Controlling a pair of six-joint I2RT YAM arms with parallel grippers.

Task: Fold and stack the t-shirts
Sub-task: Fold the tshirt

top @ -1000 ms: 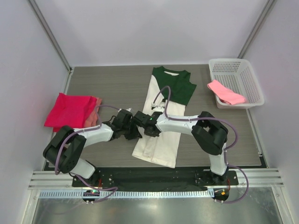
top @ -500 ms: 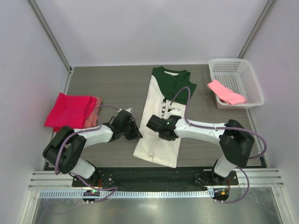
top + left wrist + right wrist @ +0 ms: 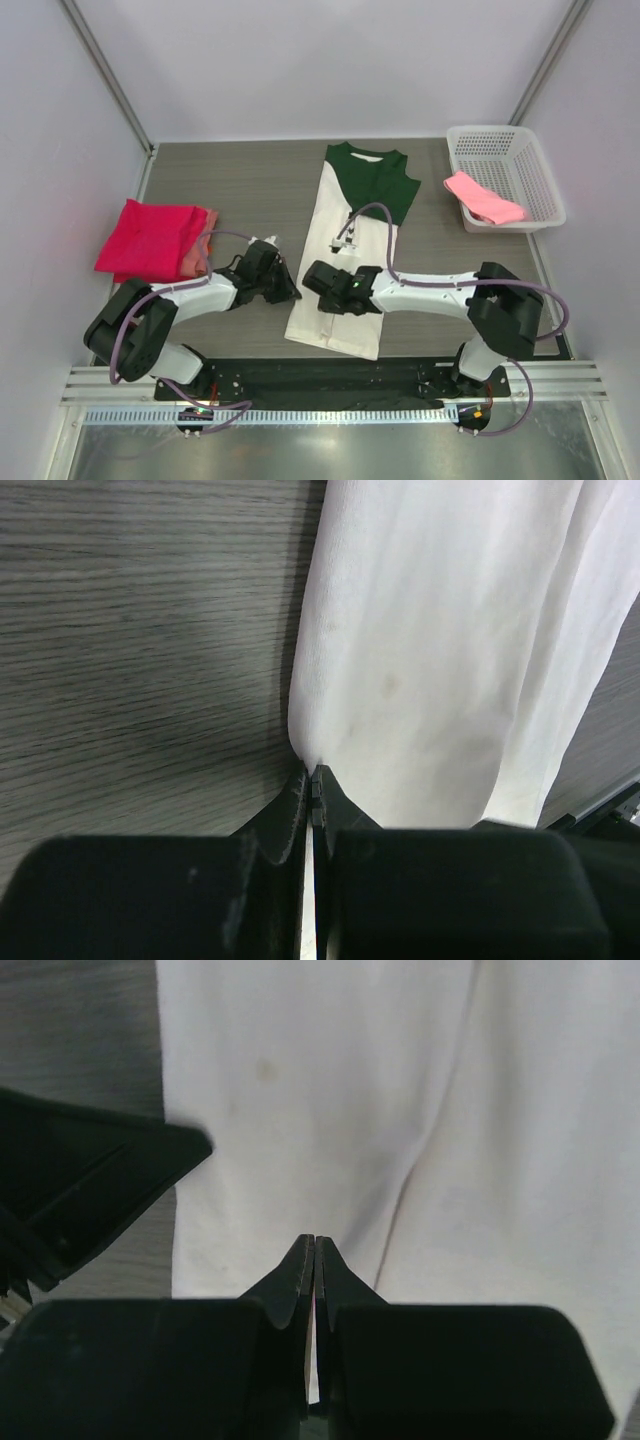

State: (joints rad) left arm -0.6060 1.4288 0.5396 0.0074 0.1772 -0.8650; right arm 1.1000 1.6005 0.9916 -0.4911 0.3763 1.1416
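Cream shirt (image 3: 340, 325) lies lengthwise mid-table (image 3: 230, 190), green shoulders at the far end, sides already turned in so it's a long narrow strip. Red shirt (image 3: 150, 235) sits folded at the left edge on a salmon shirt (image 3: 207, 243); looks like the stack spot. Pink shirt (image 3: 483, 197) hangs over the rim of the basket (image 3: 505, 135), not yet folded. Both arms reach to the strip's lower left: left gripper (image 3: 288, 290) at its left edge, right gripper (image 3: 318, 280) over the cloth just beside it. Probably placed there to grab the hem end for the crosswise fold.

Left wrist: jaws pressed together, tips touching the shirt's folded left edge right where it meets the table. Cannot tell if any cloth is pinched between them. Low and flat, likely set to slide under or nip that edge.

Right wrist: jaws closed too, nothing between them, hovering above plain cream cloth with a soft crease running up the middle. Left gripper shows dark at the left border, close by.
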